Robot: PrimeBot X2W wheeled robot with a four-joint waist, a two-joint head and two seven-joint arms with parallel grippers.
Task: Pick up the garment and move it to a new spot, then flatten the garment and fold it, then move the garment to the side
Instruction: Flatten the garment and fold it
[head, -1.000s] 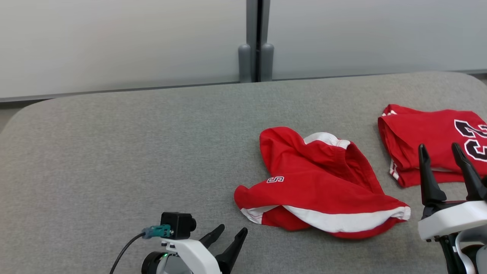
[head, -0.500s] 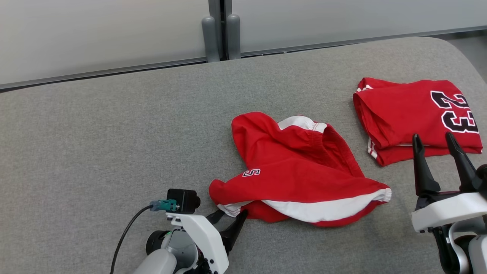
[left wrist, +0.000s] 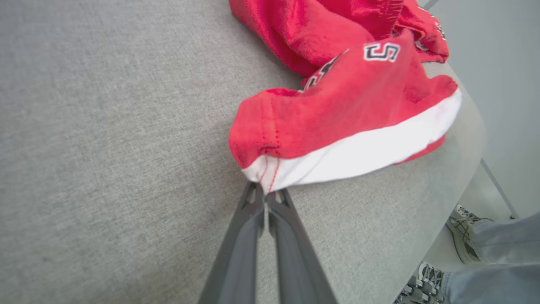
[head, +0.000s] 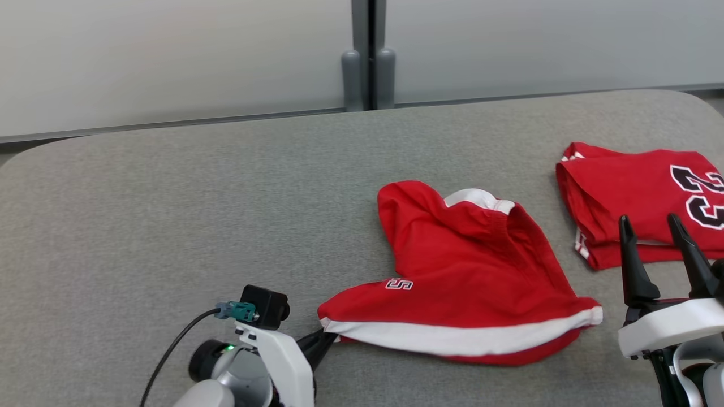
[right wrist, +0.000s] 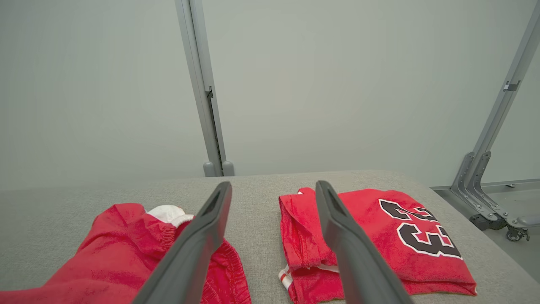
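left gripper (head: 327, 340) low at the near left of the grey padded table (head: 169, 203), fingers pressed tight together, pinching the white-trimmed corner of the red shorts (head: 469, 277). clear as day from the left wrist cam: both tips nipped onto the hem right by the red stitching. little black camera with a teal plug (head: 240, 311) perched on that wrist.

shorts lying in the middle of the table, a bit right of centre, rumpled, nowhere near flat. white band along the near edge, a scrap of white waistband poking up at the far side, small "s" logo (head: 399, 284) on the left leg. pinched corner drawn to a point toward the left.

further right, a folded red jersey (head: 628, 186) with a big black number, near the right end of the table, apart from the shorts with a strip of grey between.

right gripper (head: 649, 217) at the near right, fingers spread wide and pointing away, gripping nothing, just in front of the jersey's near edge.

behind it all, pale wall panels and a grey post (head: 367, 56). past the table's edge in the left wrist cam, somebody's sneakers (left wrist: 464, 236) on the floor.
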